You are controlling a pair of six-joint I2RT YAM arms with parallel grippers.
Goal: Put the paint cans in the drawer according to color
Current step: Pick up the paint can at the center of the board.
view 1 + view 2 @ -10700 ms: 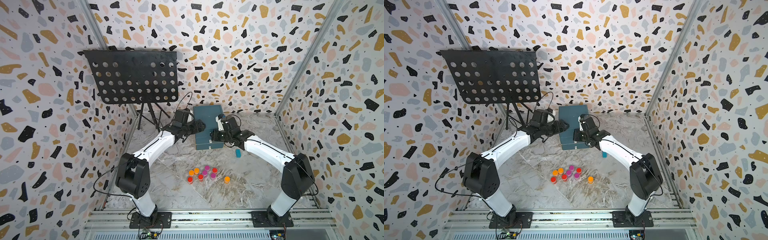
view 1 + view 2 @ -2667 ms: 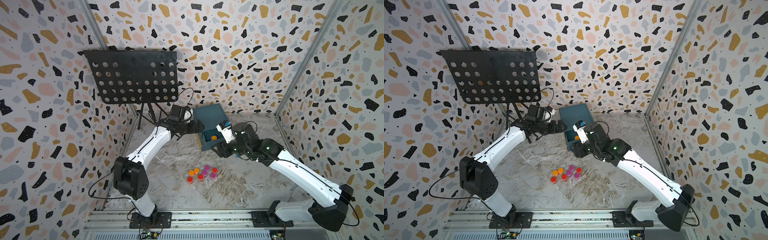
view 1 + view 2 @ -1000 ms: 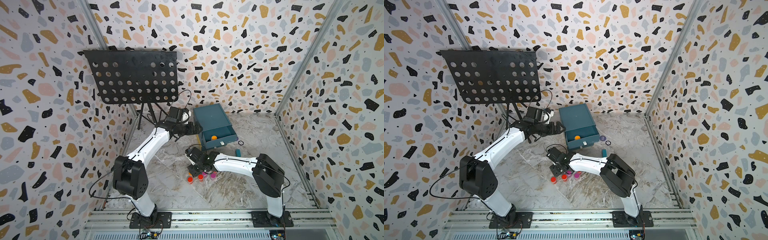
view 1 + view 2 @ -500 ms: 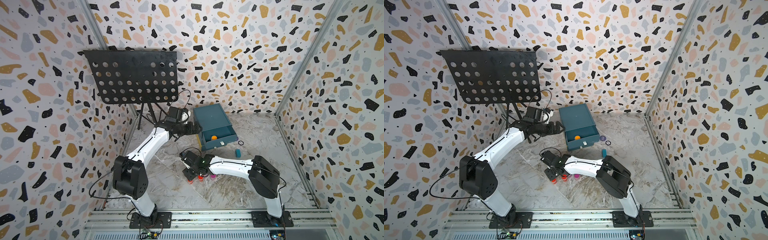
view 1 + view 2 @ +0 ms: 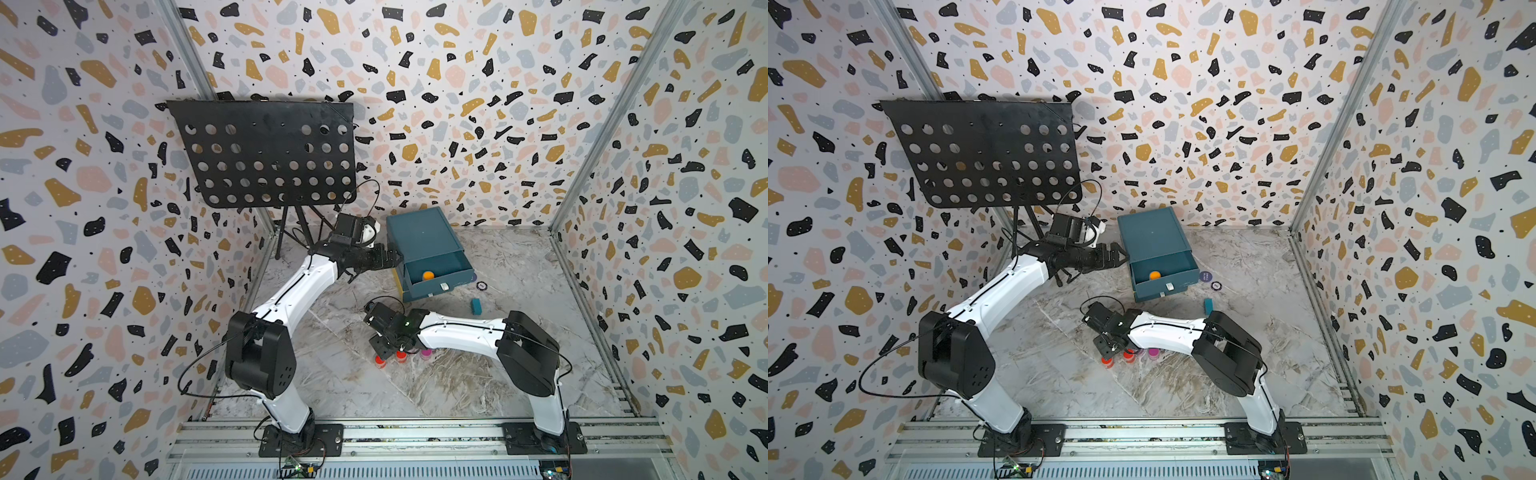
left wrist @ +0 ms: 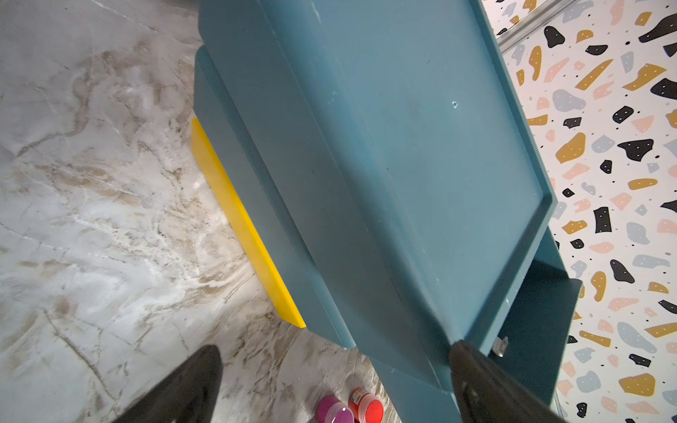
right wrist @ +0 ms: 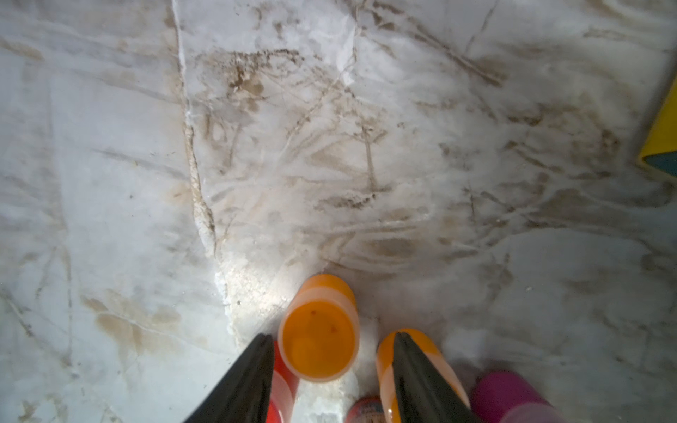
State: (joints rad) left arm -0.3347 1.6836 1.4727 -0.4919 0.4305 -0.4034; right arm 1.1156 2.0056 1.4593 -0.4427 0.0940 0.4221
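Two red cans (image 5: 379,360) + a magenta can (image 5: 425,353) sit nearest. Right gripper (image 7: 331,334) is spread, unclamped, straddling an orange can (image 7: 318,344). Farther back, the drawer (image 5: 459,279) is pulled out w/ 1 orange can (image 5: 427,275) inside. Left gripper (image 5: 394,259) is spread at the chest (image 5: 419,237) edge.

Drawer (image 5: 419,241): dark teal stacked chest with a yellow side edge, at 12 o'clock on the floor. Top tier pulled open, holding one orange paint can (image 5: 427,275). Other paint cans (image 5: 401,356): upright cluster at its 7 o'clock, with orange, red and magenta lids.
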